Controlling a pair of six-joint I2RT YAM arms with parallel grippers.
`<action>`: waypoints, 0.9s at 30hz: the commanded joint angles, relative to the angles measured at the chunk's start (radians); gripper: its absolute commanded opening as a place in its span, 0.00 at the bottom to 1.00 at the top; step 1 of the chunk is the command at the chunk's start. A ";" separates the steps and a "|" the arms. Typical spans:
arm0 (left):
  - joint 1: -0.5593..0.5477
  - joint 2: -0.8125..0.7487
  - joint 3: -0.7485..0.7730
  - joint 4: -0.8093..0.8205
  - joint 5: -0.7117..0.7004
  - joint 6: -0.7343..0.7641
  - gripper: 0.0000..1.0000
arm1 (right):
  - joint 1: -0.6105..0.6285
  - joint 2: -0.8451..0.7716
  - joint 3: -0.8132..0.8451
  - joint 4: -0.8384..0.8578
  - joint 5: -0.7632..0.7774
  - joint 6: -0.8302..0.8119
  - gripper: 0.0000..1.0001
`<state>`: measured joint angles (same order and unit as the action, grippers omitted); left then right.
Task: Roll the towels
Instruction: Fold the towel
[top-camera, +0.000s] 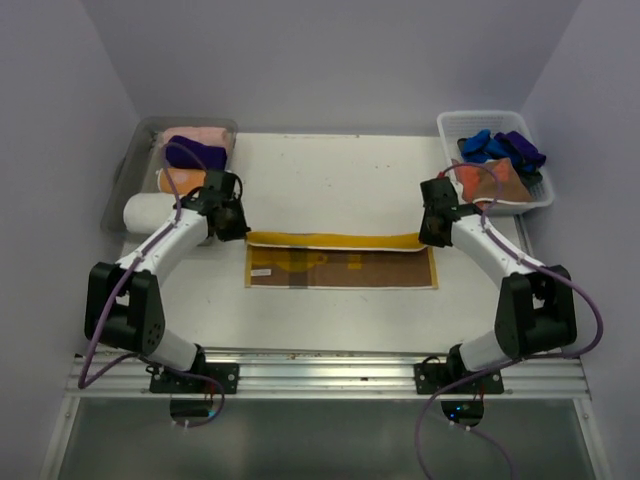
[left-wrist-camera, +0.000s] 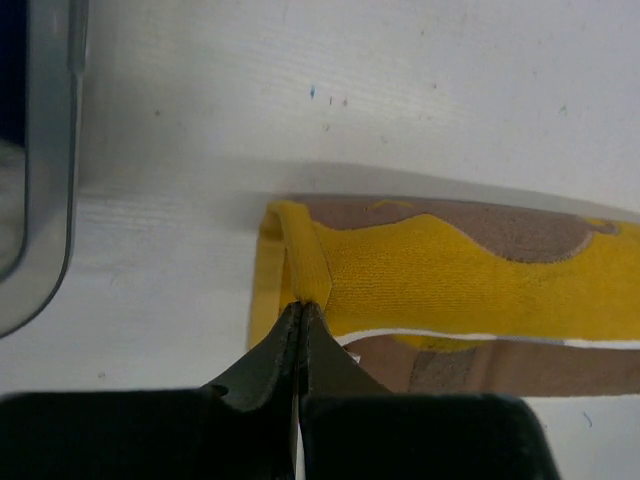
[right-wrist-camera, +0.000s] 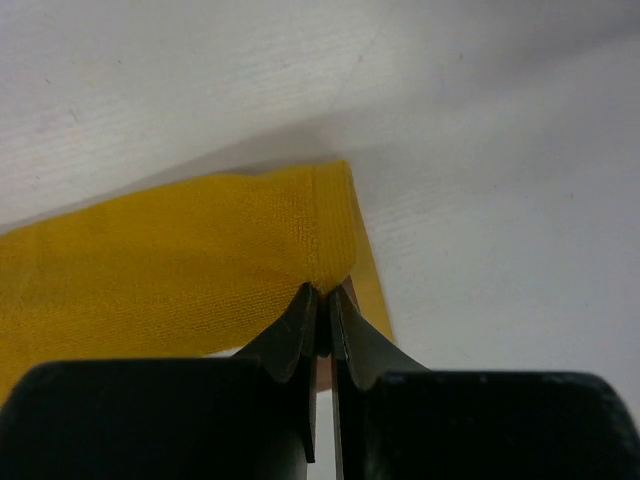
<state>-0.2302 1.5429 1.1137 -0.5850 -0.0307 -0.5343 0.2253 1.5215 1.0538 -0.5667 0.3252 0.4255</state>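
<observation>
The yellow towel (top-camera: 340, 268) was pinched by the left gripper (left-wrist-camera: 302, 306). Its opposite corner was clamped by the right gripper (right-wrist-camera: 323, 293).

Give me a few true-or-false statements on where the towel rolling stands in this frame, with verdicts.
1. The left gripper and right gripper are each shut on a far corner of the mustard towel. True.
2. The mustard towel is fully rolled. False: it lies mostly flat, with only its far edge folded over.
3. The white basket at the far right holds blue towels. True.
4. The grey tray on the left is empty. False: it holds a pink towel, a purple towel and an orange towel.
</observation>
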 joint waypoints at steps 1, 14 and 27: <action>0.003 -0.112 -0.072 0.021 0.026 0.036 0.00 | -0.017 -0.109 -0.075 -0.005 0.012 0.002 0.00; 0.002 -0.250 -0.288 0.065 0.089 0.022 0.00 | -0.026 -0.290 -0.279 -0.022 -0.057 0.073 0.00; 0.002 -0.257 -0.391 0.126 0.110 -0.009 0.00 | -0.024 -0.258 -0.348 0.037 -0.058 0.088 0.00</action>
<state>-0.2314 1.3079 0.7387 -0.5163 0.0765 -0.5377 0.2081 1.2530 0.7113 -0.5640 0.2443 0.5045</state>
